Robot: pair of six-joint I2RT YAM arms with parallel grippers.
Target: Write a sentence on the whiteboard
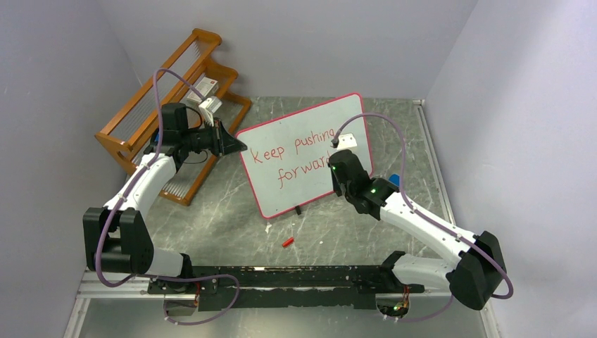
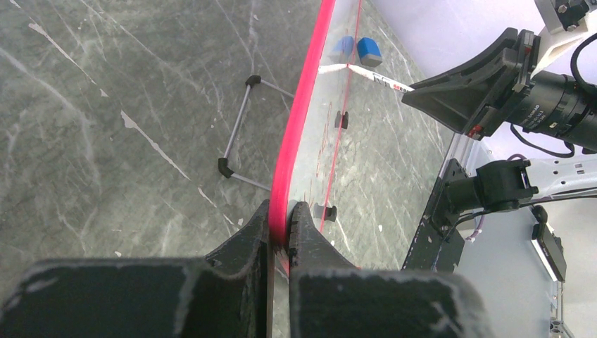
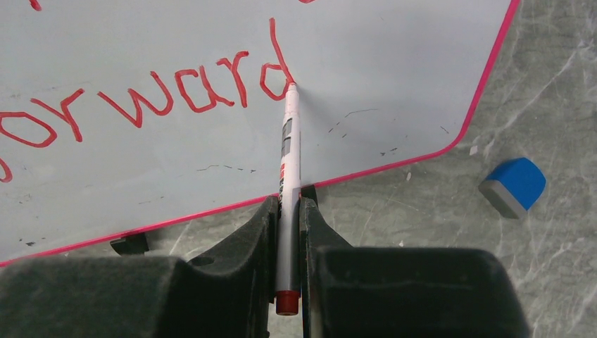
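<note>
Marker (image 3: 288, 155) pinched in right end effector (image 3: 288, 208) points away, tip on sentence (image 3: 184, 90); left end effector (image 2: 281, 217) clamps whiteboard (image 2: 299, 120) edge.

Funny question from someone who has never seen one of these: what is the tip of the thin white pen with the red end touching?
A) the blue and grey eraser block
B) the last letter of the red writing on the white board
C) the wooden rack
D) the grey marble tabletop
B: in the right wrist view, the white marker with a red end, clamped in the right gripper, rests its tip on the "d" closing the red handwritten word "forward" on the white, pink-framed whiteboard.
</note>
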